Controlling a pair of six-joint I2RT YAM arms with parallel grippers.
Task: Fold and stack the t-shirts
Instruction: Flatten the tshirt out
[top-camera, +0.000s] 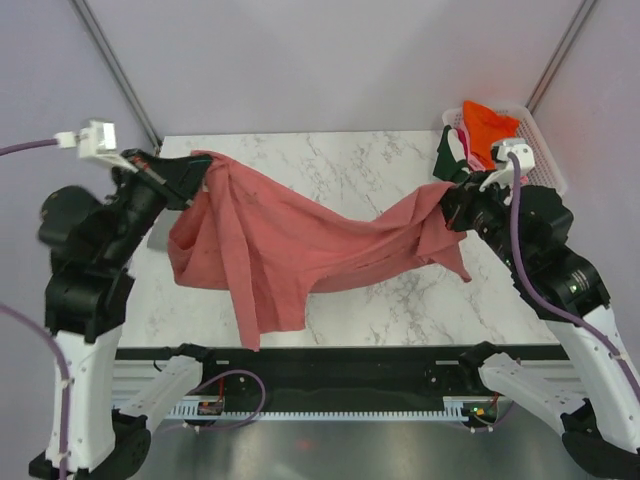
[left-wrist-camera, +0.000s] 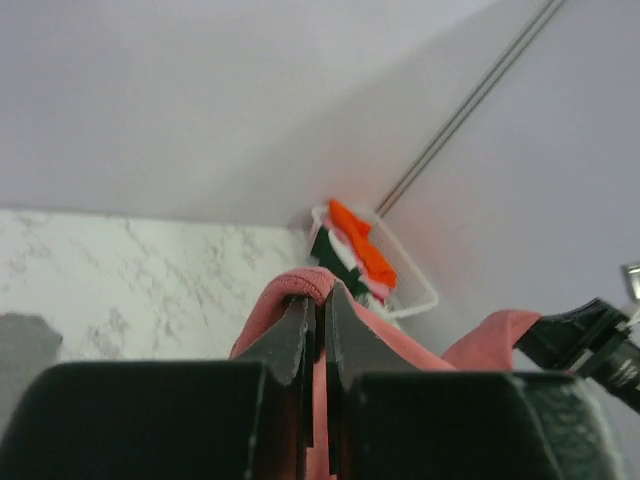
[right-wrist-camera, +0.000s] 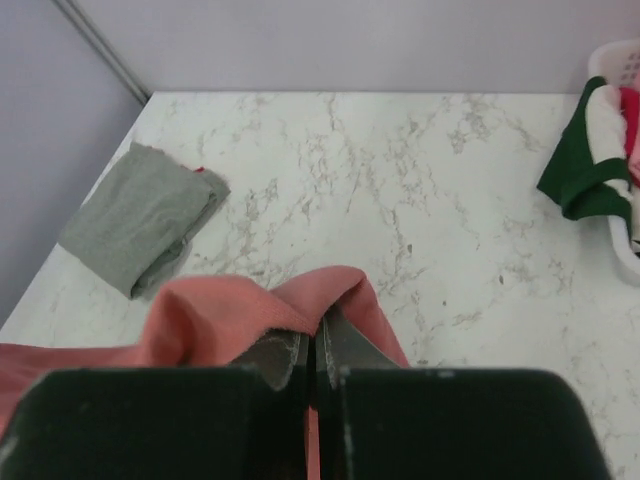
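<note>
Two pairs of fingers closed on cloth: left gripper (left-wrist-camera: 318, 300) and right gripper (right-wrist-camera: 313, 345) each pinch the dusty salmon-pink cotton t-shirt (top-camera: 290, 235), which sags between them over the white marble table (top-camera: 370, 160). Folded grey t-shirt (right-wrist-camera: 140, 225) lies by the left edge; white slatted plastic basket (right-wrist-camera: 610, 60) sits far right.

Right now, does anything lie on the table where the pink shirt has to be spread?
Nothing visible does. The left claw and the right claw hold the salmon-pink shirt over the marble table. The folded grey shirt lies by its left edge, the basket at the far right corner, both aside.
</note>
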